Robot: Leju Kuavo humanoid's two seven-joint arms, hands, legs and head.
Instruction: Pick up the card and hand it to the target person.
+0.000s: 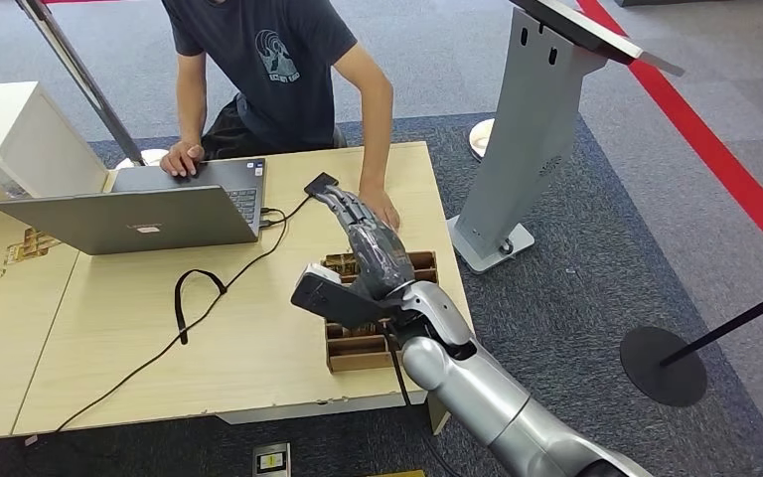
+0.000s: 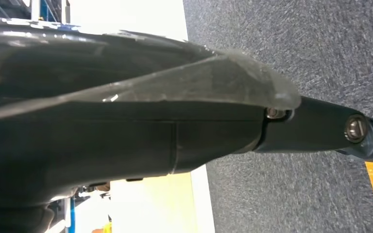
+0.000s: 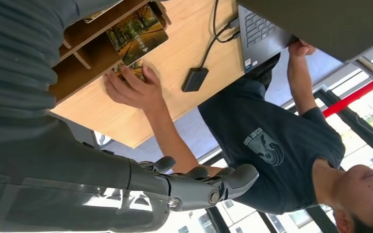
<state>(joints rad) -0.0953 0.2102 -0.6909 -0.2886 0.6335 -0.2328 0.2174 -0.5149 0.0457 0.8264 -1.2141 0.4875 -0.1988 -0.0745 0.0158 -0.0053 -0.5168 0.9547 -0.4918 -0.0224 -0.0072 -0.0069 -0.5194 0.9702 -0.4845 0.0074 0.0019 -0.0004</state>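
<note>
A card with an autumn tree picture stands up out of the wooden card box on the table. The person's hand rests on the table at the box's far end, its fingers touching a second card there. My right hand hovers over the box, fingers stretched out straight toward the person's hand, holding nothing. The right wrist view shows those fingers extended and bare. The person sits across the table in a dark T-shirt, their other hand on the laptop.
An open grey laptop sits at the table's far left, with a black cable and a black adapter beside it. A grey kiosk stand rises right of the table. A stanchion base stands on the carpet.
</note>
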